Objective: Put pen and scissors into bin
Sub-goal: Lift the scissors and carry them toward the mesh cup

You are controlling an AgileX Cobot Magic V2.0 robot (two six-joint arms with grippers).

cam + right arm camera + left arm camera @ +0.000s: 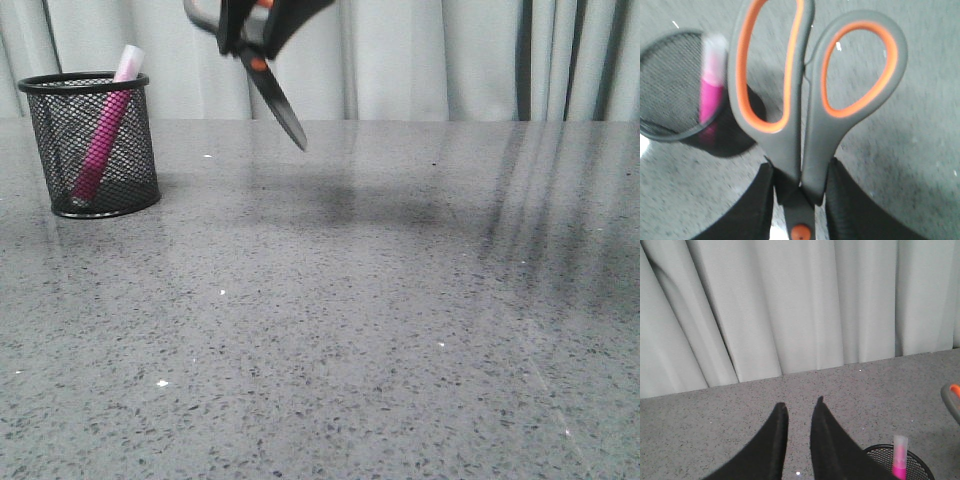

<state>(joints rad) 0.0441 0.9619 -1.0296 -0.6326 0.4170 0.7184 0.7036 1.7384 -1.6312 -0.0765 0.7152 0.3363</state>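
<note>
The black mesh bin (pixel 92 145) stands at the far left of the table with the magenta pen (pixel 105 135) leaning inside, its pale cap above the rim. My right gripper (pixel 245 25) is shut on the dark grey scissors (pixel 275 100) and holds them high above the table to the right of the bin, blades pointing down and right. In the right wrist view my right gripper (pixel 800 172) clamps the scissors (pixel 810 110) just above the orange pivot, with the bin (pixel 670 90) and pen (pixel 712 85) beyond. My left gripper (pixel 800 407) is open and empty; the bin (pixel 900 462) is beside it.
A grey speckled table (pixel 380 300) stretches wide to the right and front. Pale curtains (pixel 450 50) hang along the back edge. A grey and orange scissor handle (pixel 952 397) shows at the edge of the left wrist view.
</note>
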